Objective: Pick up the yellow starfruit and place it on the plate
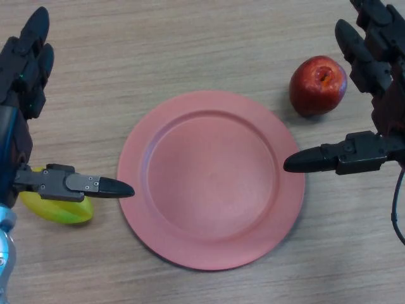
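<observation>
The yellow starfruit lies on the table just left of the pink plate, partly hidden under my left hand. That hand hovers over it, open, its fingers straight and pointing away and its thumb reaching toward the plate's left rim. My right hand is at the right edge, open too, with the thumb stretched over the plate's right rim. Nothing lies on the plate.
A red apple sits on the wooden table beyond the plate's upper right rim, close to my right hand's fingers.
</observation>
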`<state>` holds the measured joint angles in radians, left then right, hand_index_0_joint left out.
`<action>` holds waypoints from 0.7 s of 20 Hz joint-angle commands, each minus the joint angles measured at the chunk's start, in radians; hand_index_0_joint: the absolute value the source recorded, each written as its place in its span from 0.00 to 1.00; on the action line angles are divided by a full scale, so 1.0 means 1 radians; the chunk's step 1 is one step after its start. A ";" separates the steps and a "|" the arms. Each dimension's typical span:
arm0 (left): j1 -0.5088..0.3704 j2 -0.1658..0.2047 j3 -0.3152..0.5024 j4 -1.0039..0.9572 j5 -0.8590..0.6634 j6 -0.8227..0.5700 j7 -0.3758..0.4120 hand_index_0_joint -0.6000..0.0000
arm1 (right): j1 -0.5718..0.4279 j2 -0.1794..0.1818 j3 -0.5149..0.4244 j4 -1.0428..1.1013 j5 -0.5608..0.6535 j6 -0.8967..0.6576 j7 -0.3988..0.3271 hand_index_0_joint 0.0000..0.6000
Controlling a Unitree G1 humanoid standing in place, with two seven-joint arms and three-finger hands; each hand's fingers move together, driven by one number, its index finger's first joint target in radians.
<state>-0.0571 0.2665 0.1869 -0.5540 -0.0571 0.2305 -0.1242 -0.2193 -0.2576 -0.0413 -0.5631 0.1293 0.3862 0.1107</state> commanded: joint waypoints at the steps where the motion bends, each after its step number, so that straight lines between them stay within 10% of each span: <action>1: -0.027 0.045 0.060 -0.054 0.000 -0.124 0.016 1.00 | -0.025 -0.027 -0.055 -0.071 -0.004 -0.105 -0.021 0.00; 14: 0.052 0.045 0.146 -0.118 -0.004 -0.124 -0.072 1.00 | -0.034 -0.018 -0.038 -0.024 -0.034 -0.110 -0.018 0.00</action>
<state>0.0115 0.2682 0.2719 -0.6155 -0.0588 0.2207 -0.1964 -0.2216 -0.2613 -0.0394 -0.5391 0.1216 0.3865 0.1108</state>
